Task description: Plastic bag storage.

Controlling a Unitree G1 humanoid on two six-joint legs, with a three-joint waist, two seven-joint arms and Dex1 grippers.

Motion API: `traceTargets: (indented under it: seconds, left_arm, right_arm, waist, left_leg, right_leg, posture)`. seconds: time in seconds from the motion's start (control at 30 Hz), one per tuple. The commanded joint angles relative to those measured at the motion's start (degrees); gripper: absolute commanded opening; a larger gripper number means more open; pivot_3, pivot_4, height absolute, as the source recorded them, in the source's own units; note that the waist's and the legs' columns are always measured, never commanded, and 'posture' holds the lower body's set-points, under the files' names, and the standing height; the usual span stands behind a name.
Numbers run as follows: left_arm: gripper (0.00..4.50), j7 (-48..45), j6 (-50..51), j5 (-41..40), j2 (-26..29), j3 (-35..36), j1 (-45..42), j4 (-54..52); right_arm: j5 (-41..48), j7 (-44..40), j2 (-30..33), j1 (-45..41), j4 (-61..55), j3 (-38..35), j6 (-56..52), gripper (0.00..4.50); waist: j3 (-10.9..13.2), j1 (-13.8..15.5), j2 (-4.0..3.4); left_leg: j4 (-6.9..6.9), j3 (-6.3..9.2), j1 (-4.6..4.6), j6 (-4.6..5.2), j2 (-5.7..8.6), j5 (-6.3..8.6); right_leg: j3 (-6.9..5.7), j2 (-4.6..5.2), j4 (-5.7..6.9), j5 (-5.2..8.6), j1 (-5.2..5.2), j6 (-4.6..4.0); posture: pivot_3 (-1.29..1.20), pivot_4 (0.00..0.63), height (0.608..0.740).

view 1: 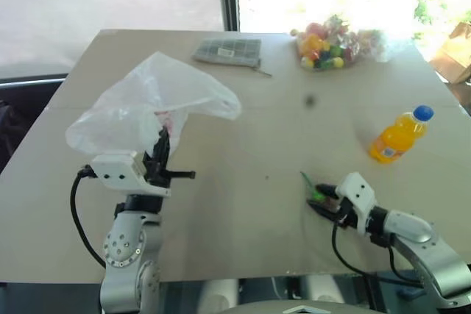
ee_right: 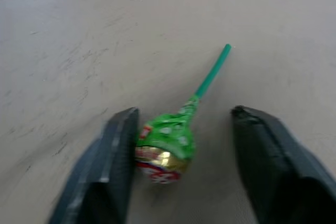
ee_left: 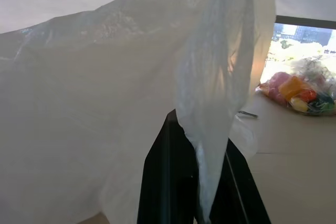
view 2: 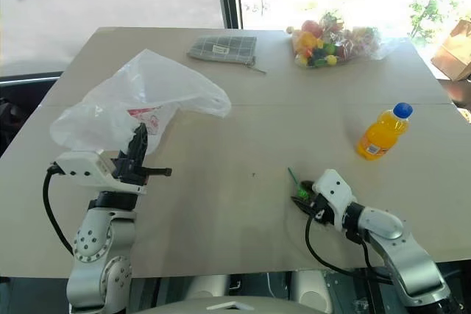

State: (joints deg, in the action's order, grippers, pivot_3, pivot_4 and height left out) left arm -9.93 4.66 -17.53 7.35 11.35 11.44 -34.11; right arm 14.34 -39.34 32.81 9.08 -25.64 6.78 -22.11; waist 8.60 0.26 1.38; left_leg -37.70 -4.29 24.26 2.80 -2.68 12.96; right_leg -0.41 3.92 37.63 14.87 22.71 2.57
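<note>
My left gripper is clamped on the plastic bag, holding it above the desk. My right gripper straddles a green lollipop, jaws apart; closing unevenly could roll it away.

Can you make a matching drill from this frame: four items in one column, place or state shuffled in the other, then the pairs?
Items:
1. plastic bag
2. lollipop
3. orange drink bottle
4. bag of sweets

Places or states:
A. standing upright on the table, on the robot's right
B. at the far edge of the table, by the window
C. pinched in the left gripper, lifted above the table
D. on the table between the right gripper's open jaws

Pairs: 1-C, 2-D, 3-A, 4-B
</note>
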Motion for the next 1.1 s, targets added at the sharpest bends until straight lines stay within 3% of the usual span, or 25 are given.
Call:
traceTargets:
  seconds: [0.03, 0.3, 0.47, 0.63, 0.8, 0.93, 1.1]
  left_arm:
    - [0.0, -0.7, 0.2, -2.2, 0.7, 0.5, -1.6, -0.7]
    - [0.0, -2.4, 1.1, -5.2, 0.9, -0.4, -16.5, 9.4]
    - [0.0, -12.7, 4.4, -11.0, 3.1, -5.6, -22.9, 12.0]
    - [0.0, -26.7, 11.3, -20.3, 11.9, -9.8, -15.8, 4.5]
    - [0.0, -33.1, 14.0, -25.1, 20.0, -6.6, -5.5, -0.6]
    - [0.0, -35.4, 13.3, -24.8, 22.9, -5.7, 0.7, -2.7]
    - [0.0, -35.2, 12.3, -23.6, 22.7, -7.0, 3.8, -4.5]
  right_arm:
    - [0.1, 0.1, -0.2, 0.9, -1.3, 0.4, 0.0, 0.82]
    - [-0.4, 2.7, -1.8, -0.9, -1.4, -1.5, 0.7, 0.76]
    - [1.4, 4.0, -3.2, -3.7, -2.1, -3.2, -0.8, 0.76]
    - [4.4, 3.8, -4.3, -7.9, -2.7, -3.7, -3.8, 0.76]
    - [9.8, 1.2, -3.9, -12.8, -2.9, -3.8, -8.9, 0.76]
    - [12.7, -1.3, -3.3, -19.4, -0.6, -2.2, -14.0, 0.76]
    - [13.7, -3.0, -5.3, -27.4, 3.9, 1.9, -18.2, 0.76]
  waist:
    - [0.0, 0.0, 0.0]
    - [0.0, 0.5, 0.02]
    - [0.0, 0.4, 0.02]
    - [0.0, -0.4, -0.05]
    - [0.1, -1.0, -0.11]
    - [0.1, -0.9, -0.13]
    - [0.1, -0.7, -0.12]
  left_leg:
    - [0.0, 0.0, 0.0, 0.0, 0.0, 0.0]
    - [-0.03, 0.02, -0.08, 0.0, 0.02, -0.01]
    - [-0.13, 0.05, 0.01, 0.0, 0.24, 0.0]
    - [-0.01, 0.03, 0.04, 0.0, 0.15, 0.0]
    - [0.19, 0.01, -0.1, -0.03, -0.12, -0.01]
    - [0.18, -0.02, -0.13, -0.1, -0.13, -0.05]
    - [0.2, -0.04, -0.14, -0.1, -0.07, -0.05]
  right_leg:
    - [0.0, 0.0, 0.0, 0.0, 0.0, 0.0]
    - [-0.01, -0.06, 0.02, 0.0, -0.1, 0.0]
    - [0.01, -0.1, 0.0, -0.08, -0.1, 0.15]
    - [0.04, -0.15, 0.02, -0.11, 0.02, 0.22]
    - [0.09, -0.2, 0.05, -0.01, 0.04, 0.04]
    - [0.08, -0.09, 0.02, 0.03, 0.03, -0.01]
    - [0.06, 0.09, -0.02, 0.02, 0.05, -0.03]
  posture:
    - [0.0, 0.15, 0.74]
    - [0.0, 0.15, 0.74]
    - [0.0, 0.15, 0.74]
    - [0.0, 0.15, 0.74]
    - [0.0, 0.15, 0.74]
    - [0.0, 0.15, 0.74]
    - [0.0, 0.15, 0.74]
